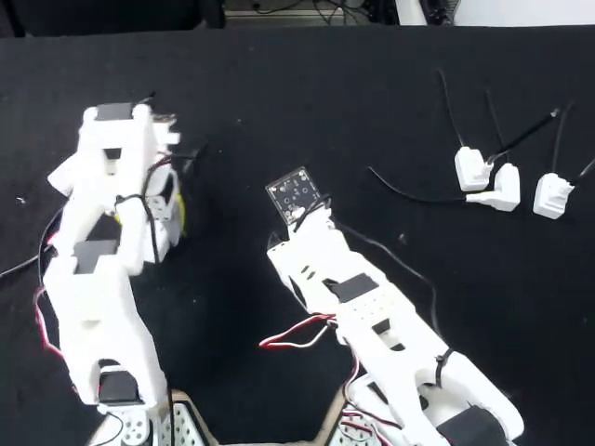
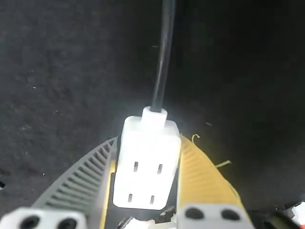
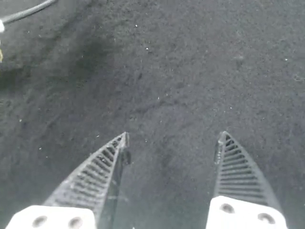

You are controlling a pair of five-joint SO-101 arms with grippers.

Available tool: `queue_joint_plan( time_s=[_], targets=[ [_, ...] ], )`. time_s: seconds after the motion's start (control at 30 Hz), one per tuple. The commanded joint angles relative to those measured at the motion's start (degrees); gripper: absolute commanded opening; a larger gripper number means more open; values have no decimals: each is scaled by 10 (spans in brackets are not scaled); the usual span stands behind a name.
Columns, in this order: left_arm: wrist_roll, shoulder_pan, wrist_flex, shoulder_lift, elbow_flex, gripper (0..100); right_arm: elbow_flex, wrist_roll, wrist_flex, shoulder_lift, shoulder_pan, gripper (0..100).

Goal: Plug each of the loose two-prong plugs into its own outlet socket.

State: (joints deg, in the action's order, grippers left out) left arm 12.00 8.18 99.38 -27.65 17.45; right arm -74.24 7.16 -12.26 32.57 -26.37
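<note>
A white outlet block (image 2: 147, 167) with two pairs of slots sits between the fingers of my left gripper (image 2: 148, 140), which is shut on its sides. Its black cord (image 2: 164, 52) runs away over the black cloth. In the high view the left arm (image 1: 121, 186) stands at the table's left. Three white outlet blocks with plugs (image 1: 472, 167) in them lie at the far right, each with two thin black cables. My right gripper (image 3: 174, 136) hangs open over bare cloth with nothing in it; its arm's wrist (image 1: 297, 197) is at the table's middle.
A black cloth (image 1: 372, 84) covers the whole table. A thin black cable (image 1: 409, 195) trails from the outlet blocks toward the centre. A light cable end (image 3: 24, 13) shows at the edge of the right wrist view. Red and white wires (image 1: 297, 334) loop beside the right arm.
</note>
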Motion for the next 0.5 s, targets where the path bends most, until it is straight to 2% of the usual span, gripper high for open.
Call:
queue_joint_plan(
  time_s=[0.0,0.13,0.27,0.47],
  targets=[
    [-6,-58,9,143,-36,30,0,0,15,24,25,266],
    [-6,-86,-65,280,-175,30,5,-4,16,36,72,266],
    [-6,-102,-183,399,-366,30,-9,-5,14,80,108,266],
    [-6,-155,-311,466,-582,30,-56,-47,16,169,142,266]
  ],
)
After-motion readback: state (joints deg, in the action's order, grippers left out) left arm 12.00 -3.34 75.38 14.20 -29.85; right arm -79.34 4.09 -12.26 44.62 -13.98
